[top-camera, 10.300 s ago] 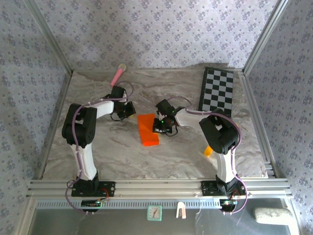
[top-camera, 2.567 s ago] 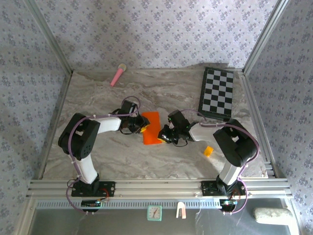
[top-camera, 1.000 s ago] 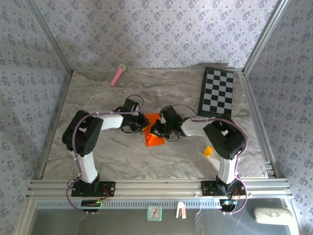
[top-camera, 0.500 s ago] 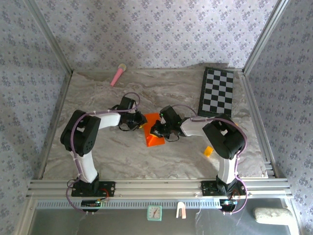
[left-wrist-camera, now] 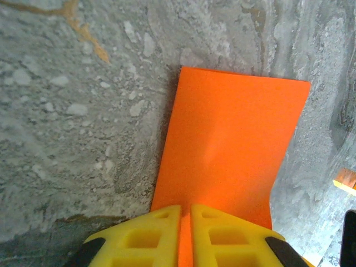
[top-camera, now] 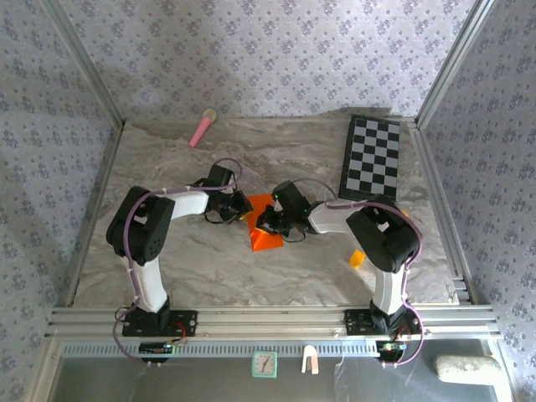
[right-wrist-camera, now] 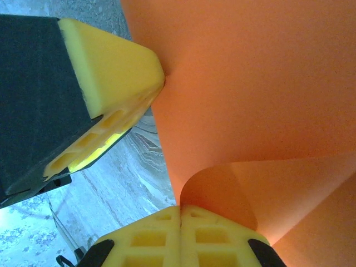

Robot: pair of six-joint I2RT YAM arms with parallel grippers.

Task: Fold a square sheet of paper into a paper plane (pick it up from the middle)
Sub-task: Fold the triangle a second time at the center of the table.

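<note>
as left arm (top-camera: 180,201) and right arm (top-camera: 335,213) bend inward | left fingers (left-wrist-camera: 150,236) rest on orange sheet (left-wrist-camera: 233,144) | right fingers (right-wrist-camera: 150,239) clamp its fold

Centre: left gripper (top-camera: 241,207) and right gripper (top-camera: 265,224) close together, the right pinching the orange sheet (top-camera: 266,240), the left resting on it — no way between.
Back left: pink stick (top-camera: 201,128) near the wall (top-camera: 251,59).
Right side: checkerboard (top-camera: 373,157), flat.
Near right: small orange block (top-camera: 357,258) beside the right arm (top-camera: 381,243).
Front: bare table (top-camera: 251,280) — open passage.
</note>
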